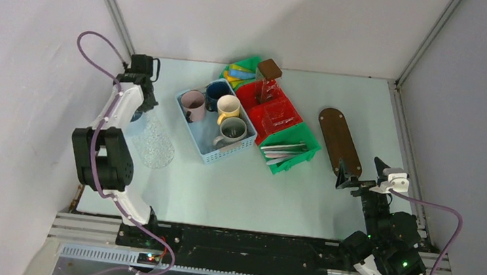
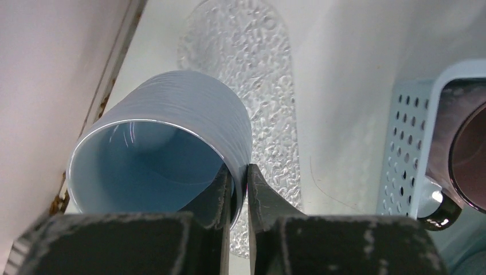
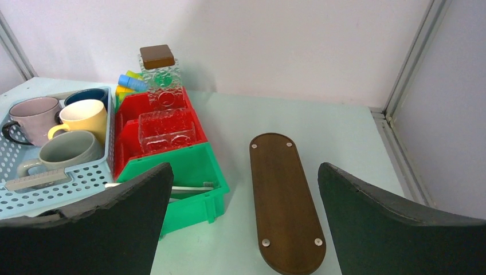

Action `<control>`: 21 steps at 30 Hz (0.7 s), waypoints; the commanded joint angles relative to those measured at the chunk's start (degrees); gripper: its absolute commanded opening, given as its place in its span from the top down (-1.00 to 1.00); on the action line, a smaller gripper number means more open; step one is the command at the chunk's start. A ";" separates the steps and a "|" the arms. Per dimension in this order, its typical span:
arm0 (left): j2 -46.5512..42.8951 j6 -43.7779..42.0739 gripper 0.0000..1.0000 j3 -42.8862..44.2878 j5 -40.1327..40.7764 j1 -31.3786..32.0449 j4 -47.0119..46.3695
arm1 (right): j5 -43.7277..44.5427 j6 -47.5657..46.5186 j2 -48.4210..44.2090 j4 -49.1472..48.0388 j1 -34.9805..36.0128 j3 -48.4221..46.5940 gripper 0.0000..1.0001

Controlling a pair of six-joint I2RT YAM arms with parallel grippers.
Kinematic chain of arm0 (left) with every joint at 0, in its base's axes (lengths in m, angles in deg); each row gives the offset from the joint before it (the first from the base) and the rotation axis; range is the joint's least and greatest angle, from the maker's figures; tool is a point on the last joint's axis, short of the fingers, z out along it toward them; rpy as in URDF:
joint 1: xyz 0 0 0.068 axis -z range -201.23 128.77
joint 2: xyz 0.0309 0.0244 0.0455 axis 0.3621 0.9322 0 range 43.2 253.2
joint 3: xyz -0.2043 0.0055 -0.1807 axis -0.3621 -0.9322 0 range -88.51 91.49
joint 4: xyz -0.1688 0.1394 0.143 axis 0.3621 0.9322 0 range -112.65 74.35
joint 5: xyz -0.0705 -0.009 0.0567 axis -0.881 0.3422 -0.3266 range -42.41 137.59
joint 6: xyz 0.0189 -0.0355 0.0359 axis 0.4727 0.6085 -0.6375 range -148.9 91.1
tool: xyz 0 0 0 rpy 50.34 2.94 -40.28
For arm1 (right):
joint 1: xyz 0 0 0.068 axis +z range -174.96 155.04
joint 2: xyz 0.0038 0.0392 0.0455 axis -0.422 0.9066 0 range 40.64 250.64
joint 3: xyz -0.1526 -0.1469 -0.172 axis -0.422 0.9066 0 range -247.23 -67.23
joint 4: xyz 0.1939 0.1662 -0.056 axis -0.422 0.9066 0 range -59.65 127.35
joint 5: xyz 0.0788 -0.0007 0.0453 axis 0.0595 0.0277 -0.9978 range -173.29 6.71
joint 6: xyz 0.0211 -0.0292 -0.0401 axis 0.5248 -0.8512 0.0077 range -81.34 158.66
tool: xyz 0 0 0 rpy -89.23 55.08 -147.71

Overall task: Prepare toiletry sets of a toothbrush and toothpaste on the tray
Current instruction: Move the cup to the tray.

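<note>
My left gripper [image 2: 239, 186] is shut on the wall of a pale blue mug [image 2: 166, 143], one finger inside the rim and one outside. The mug lies tilted with its mouth toward the camera, above a clear textured oval dish [image 2: 258, 74]. The dark brown oval tray [image 1: 339, 139] lies bare at the right, also seen in the right wrist view as the tray [image 3: 285, 200]. My right gripper [image 1: 360, 167] hangs open just before its near end, holding nothing. Toothbrushes [image 1: 284, 148] lie in a green bin [image 3: 195, 166]. Toothpaste tubes [image 1: 241, 72] sit at the back.
A light blue perforated basket [image 1: 207, 149] holds pink [image 1: 193, 103], dark blue [image 1: 218, 92], cream [image 1: 229, 107] and grey [image 1: 233, 131] mugs. A red bin [image 1: 250, 97] holds clear glass containers, one with a brown lid [image 1: 270, 66]. Walls close in on both sides.
</note>
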 commanded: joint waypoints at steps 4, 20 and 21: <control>0.40 -12.07 1.00 -0.50 -6.90 -0.50 -11.50 | -2.38 -0.34 -6.50 -0.81 -3.05 0.55 -1.00; 6.39 -13.09 1.00 1.90 -9.90 -3.47 -12.99 | -3.76 -0.34 -6.36 -1.33 -6.81 1.35 -1.00; 6.32 -13.40 1.00 1.97 -10.62 -3.79 -12.92 | -3.80 -0.34 -6.40 -1.24 -6.88 1.35 -1.00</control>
